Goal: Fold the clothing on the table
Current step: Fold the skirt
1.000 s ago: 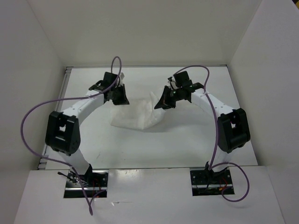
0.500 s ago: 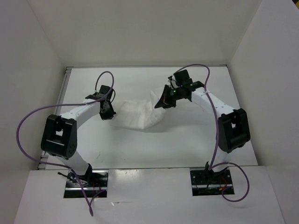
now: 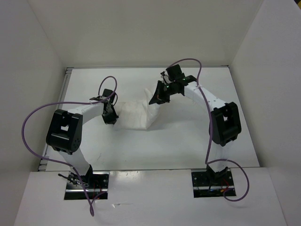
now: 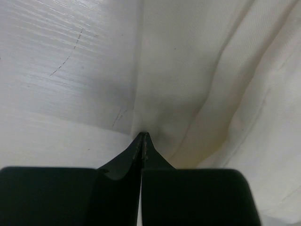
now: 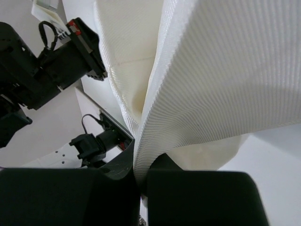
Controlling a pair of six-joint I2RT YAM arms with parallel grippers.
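- The left gripper point(image 4: 143, 137) is closed to a thin line. The left edge of the clothing point(image 4: 211, 70) seems to be pinched in its tips, low against the table point(image 4: 56, 56).
- The right gripper point(image 5: 141, 175) is closed firmly on a fold of the clothing, and this far right part is lifted above the table.
- The clothing is found near the middle of the table, between the two grippers.
- For a good fold, it is judged that the left held point should be kept still on the table while the right one is carried over towards it. The fabric should be kept lightly stretched, so that no wrinkle is trapped. It should be released only when the edges are aligned.
- Counted: one piece of clothing, two grippers, one table.
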